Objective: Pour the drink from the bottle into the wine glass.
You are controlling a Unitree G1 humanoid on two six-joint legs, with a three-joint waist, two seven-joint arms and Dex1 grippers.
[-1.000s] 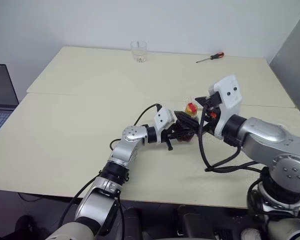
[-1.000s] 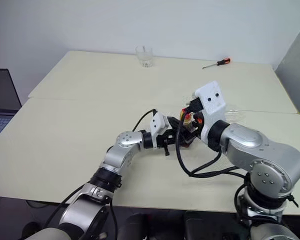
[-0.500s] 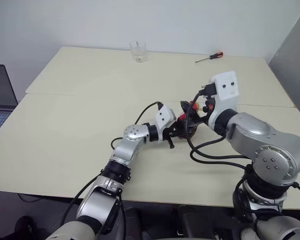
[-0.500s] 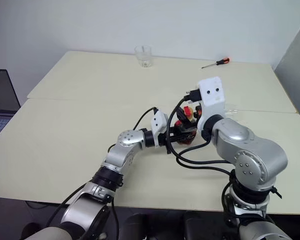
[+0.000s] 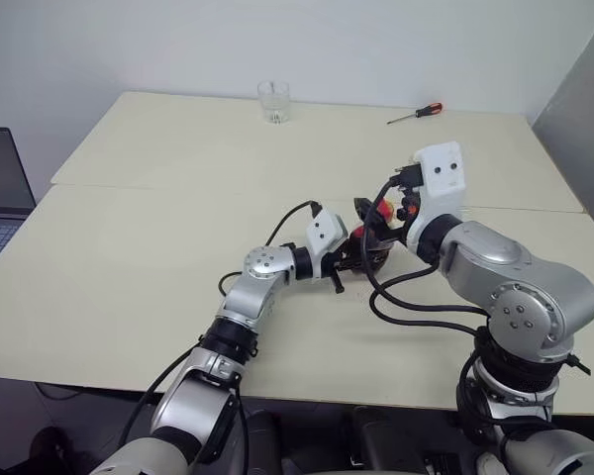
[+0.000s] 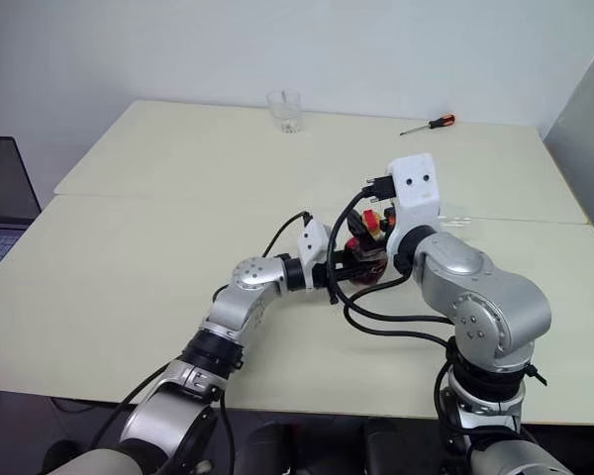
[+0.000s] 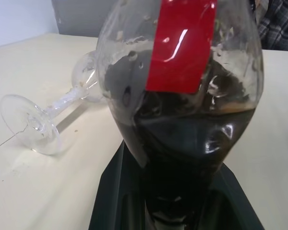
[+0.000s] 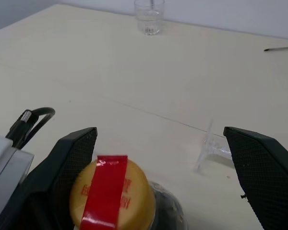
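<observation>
Your right pincer (image 8: 158, 177) has swung in, spread wide astride the capped bottle (image 7: 182, 120) clamped by the left pincer (image 5: 351, 259); glass (image 7: 48, 115) lies toppled, at bottle's 3 o'clock.

Silver-grey jointed arms, white wrist housings just behind black textured fingers (image 8: 259, 163), with looping black cables.

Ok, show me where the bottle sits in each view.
Left eye view: bottle at centre, nearer than the tumbler.
Right eye view: bottle, same spot.
Left wrist view: bottle close up, beside the toppled wine glass.
Right wrist view: its yellow cap, close up.
Shared landmark: tumbler at the far edge.
</observation>
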